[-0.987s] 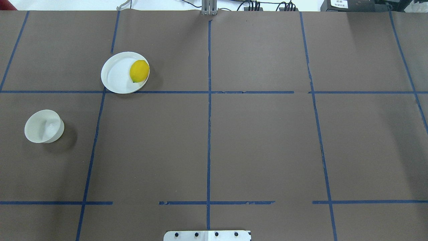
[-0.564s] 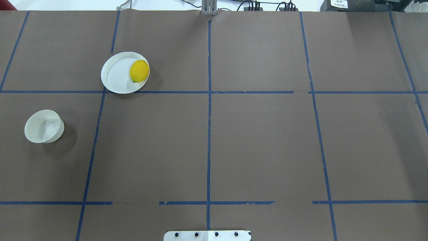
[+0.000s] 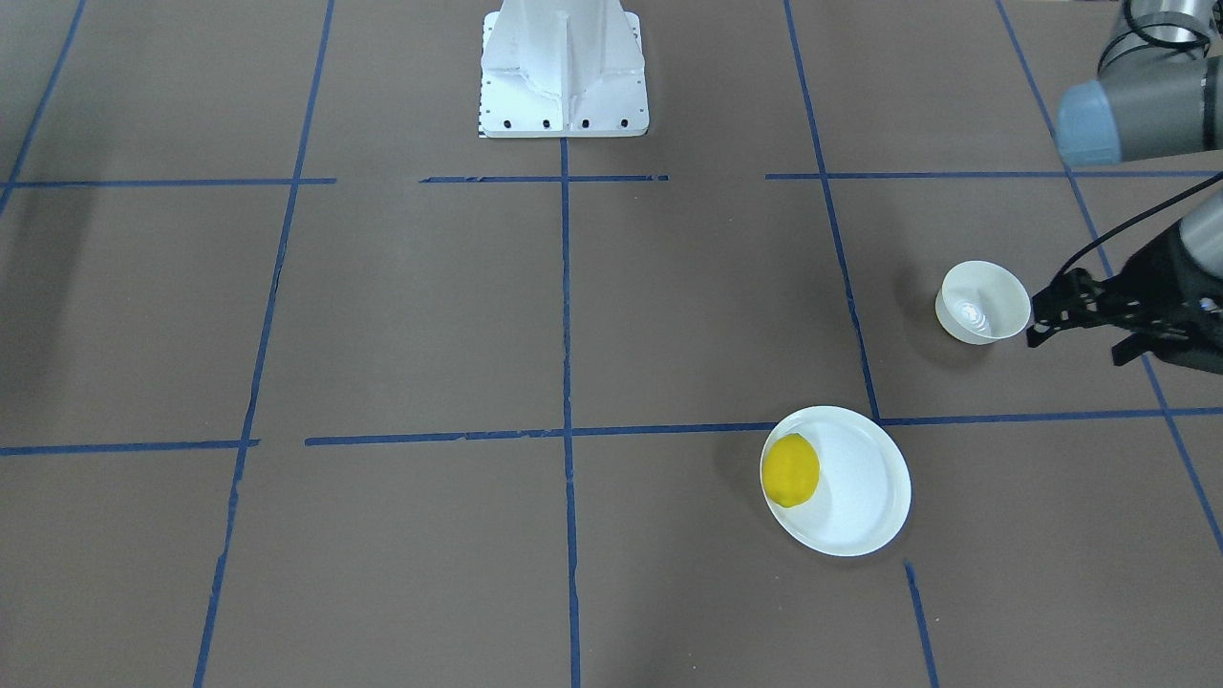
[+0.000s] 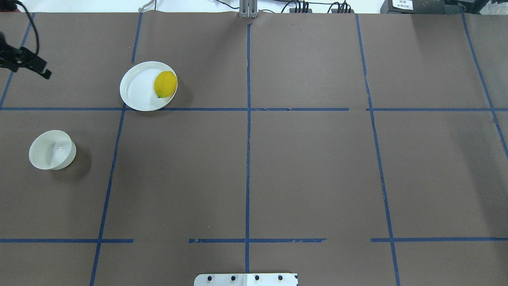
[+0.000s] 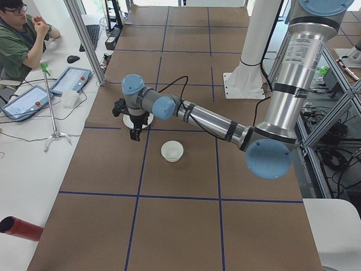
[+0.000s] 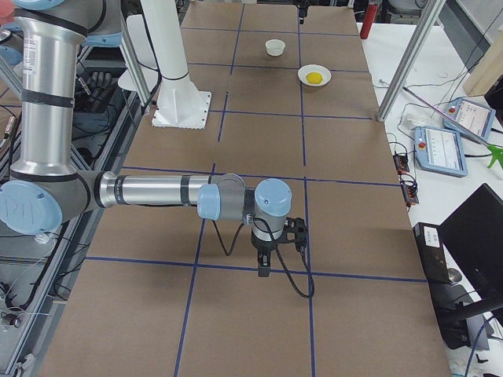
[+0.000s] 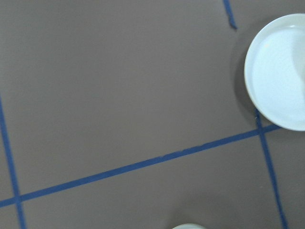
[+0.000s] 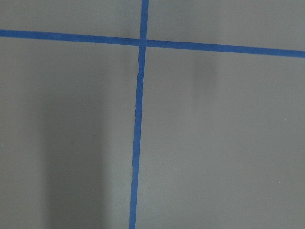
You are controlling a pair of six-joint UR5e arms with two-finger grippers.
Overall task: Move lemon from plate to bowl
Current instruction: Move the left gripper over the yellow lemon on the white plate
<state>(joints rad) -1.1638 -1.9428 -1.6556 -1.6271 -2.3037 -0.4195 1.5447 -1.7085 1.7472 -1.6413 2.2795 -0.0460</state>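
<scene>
One yellow lemon (image 4: 165,84) lies on the one white plate (image 4: 133,93), on the side of the plate nearest the middle of the desk (image 4: 317,167). The plate sits toward the far left corner. One white bowl (image 4: 51,150) stands apart from it by the left edge.

The overhead view catches only the tip of the left gripper (image 3: 1075,349) at the left edge. The front-facing view shows its jaws spread wide and holding nothing, raised above the desk and apart from both dishes.

The right gripper (image 6: 267,251) appears only in the exterior right view, low over the desk's right end; its jaws are wide apart.

The left wrist view shows part of the plate and a sliver of bowl rim. One seated operator (image 5: 17,39) shows only in the exterior left view.

A white label (image 4: 402,4) lies beyond the far right corner, its print too small to read.
</scene>
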